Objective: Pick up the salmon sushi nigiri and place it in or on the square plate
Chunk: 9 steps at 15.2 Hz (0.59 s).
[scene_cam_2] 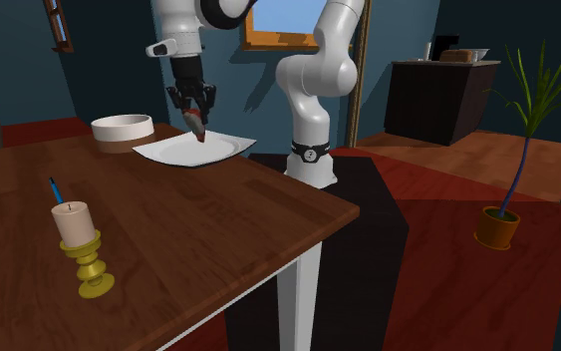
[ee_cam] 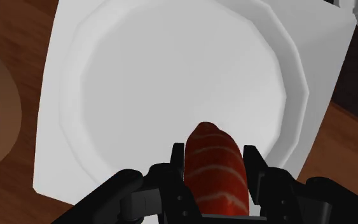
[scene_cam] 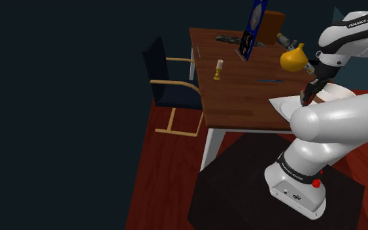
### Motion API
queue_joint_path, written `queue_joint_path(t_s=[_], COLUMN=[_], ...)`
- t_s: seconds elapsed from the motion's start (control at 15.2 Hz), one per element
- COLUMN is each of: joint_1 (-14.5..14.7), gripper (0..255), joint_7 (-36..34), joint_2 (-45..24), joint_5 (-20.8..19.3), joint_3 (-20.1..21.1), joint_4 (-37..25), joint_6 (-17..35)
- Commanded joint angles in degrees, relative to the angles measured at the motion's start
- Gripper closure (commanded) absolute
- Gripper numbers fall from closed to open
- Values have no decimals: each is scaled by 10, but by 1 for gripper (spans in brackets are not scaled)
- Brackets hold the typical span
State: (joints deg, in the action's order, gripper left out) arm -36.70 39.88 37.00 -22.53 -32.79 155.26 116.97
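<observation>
Black two-finger claw (ee_cam: pixel 214 154) clasps an orange-red, white-striped salmon sushi piece (ee_cam: pixel 214 175) over a white square plate (ee_cam: pixel 171 76) on a brown wooden desk (scene_cam_2: pixel 198 219).

Shoulder view: the claw hangs over the plate at the desk's right end. The white arm's elbow covers much of the plate, and the sushi is too small to make out. A yellow round-bellied vase (scene_cam: pixel 293 59) stands near. Further along the desk are a cream candle (scene_cam: pixel 219 64), a thin blue pen (scene_cam: pixel 269 81) and an upright blue board (scene_cam: pixel 251 29). A dark blue wooden-framed chair (scene_cam: pixel 169 91) stands at the desk's left side.
Second exterior view: the claw points down, with the sushi tip low over the plate's round hollow; whether they touch, I cannot tell. A white round bowl (scene_cam_2: pixel 123 130) sits just beside the plate.
Wrist view: the fingers stand narrowly apart, pressed on both sides of the sushi, with the plate beneath.
</observation>
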Motion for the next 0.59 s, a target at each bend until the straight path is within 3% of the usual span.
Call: queue_joint_path(t_s=[0.0, 0.53], joint_1=[-14, -8], gripper=[255, 255], joint_7=[39, 40], joint_2=[-15, -61], joint_5=[-16, -28], joint_3=[-33, -63], joint_4=[-18, 16], joint_6=[4, 84])
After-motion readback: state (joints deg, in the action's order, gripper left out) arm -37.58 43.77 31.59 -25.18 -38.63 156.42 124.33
